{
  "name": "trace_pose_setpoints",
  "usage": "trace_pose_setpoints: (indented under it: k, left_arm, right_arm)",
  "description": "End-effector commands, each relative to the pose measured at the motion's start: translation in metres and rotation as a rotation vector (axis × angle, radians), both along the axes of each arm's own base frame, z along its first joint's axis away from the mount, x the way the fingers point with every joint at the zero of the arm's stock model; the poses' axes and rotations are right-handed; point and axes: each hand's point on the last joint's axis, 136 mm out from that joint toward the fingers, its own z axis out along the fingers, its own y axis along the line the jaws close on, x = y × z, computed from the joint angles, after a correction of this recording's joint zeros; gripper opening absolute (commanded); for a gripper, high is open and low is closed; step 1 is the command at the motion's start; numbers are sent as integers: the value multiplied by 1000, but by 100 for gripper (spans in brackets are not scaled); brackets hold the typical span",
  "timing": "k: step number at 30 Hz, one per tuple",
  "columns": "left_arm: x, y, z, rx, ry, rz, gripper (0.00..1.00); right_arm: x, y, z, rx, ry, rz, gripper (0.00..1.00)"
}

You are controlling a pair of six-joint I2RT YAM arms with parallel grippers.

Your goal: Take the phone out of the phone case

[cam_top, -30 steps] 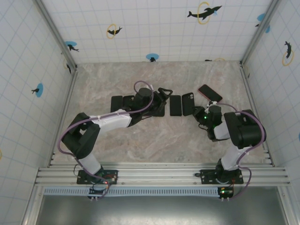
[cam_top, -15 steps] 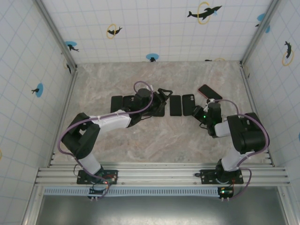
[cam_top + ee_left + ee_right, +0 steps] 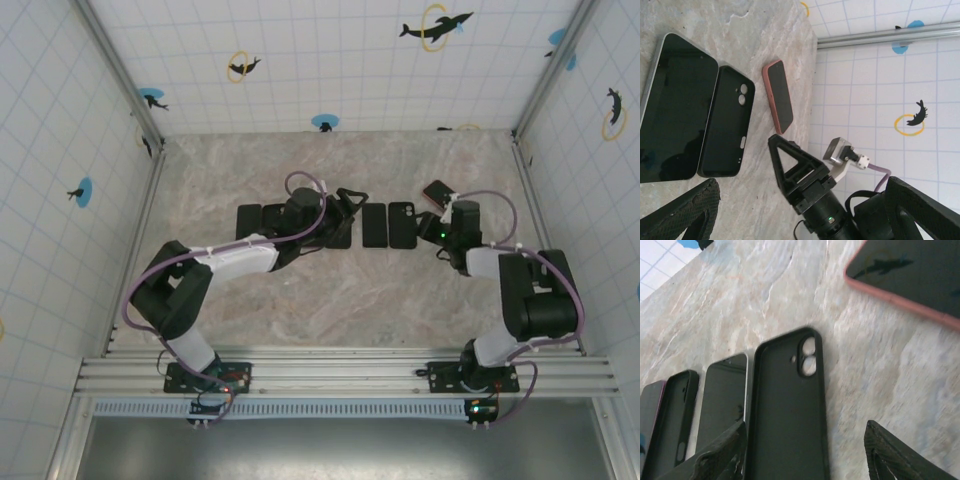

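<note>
Overhead, I see a marbled table (image 3: pixel 300 300) walled in white tile, with my two arms reaching in from the 6 o'clock edge. The phone (image 3: pixel 440 193) I am after lies flat and screen up at about 2 o'clock from the table's middle. It is seated in its pink case (image 3: pixel 900 300), whose rim frames the dark glass on the sides I can see. My right gripper (image 3: pixel 430 215) hovers at the phone's 7 o'clock side, near it but apart from it. In the right wrist view its fingers (image 3: pixel 720 455) stand spread wide with nothing pinched between them, and the phone sits ahead at 1 o'clock. Below that gap lies an empty black case (image 3: pixel 402 222), inside facing up, camera cutout at its far end; whether the near finger touches it I cannot tell. Just beside it, at its 9 o'clock, rests a bare phone (image 3: pixel 374 224) with a pale edge, screen up, the two almost touching. My left gripper (image 3: pixel 343 207) hangs near the table's middle, at 9 o'clock from the bare phone. In the left wrist view its fingers (image 3: pixel 685 210) are also spread wide and hold nothing. Two more dark flat slabs (image 3: pixel 248 222) lie side by side at 9 o'clock from the left gripper; I cannot tell whether they are phones or cases.
</note>
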Motion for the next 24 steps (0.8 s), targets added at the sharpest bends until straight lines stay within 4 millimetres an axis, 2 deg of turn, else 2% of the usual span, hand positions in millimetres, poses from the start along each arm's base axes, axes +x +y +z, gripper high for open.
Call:
trace_pose_setpoints:
  k: [1, 2, 3, 8, 9, 12, 16, 24]
  left_arm:
    - [0, 4, 27, -31, -94, -19, 88]
    - [1, 4, 30, -33, -102, -20, 88]
    - [1, 4, 32, -31, -112, -23, 88]
    - [0, 8, 35, -28, -132, -44, 88]
    - [0, 9, 37, -30, -137, -48, 88]
    - [-1, 9, 40, -27, -150, -59, 91]
    - [-4, 8, 41, -34, -153, -80, 93]
    - [-8, 1, 44, -76, -147, -126, 95]
  right_arm:
    - [9, -15, 19, -125, -23, 21, 69]
    - [11, -21, 19, -156, -16, 15, 70]
    - [13, -27, 21, -195, -9, 15, 76]
    - [28, -50, 28, -381, 10, 58, 81]
    - [34, -54, 31, -414, 1, 71, 85]
    - [50, -62, 32, -489, -21, 107, 87]
    - [64, -68, 24, -565, 35, 198, 93]
    - [83, -83, 10, -663, 98, 356, 94]
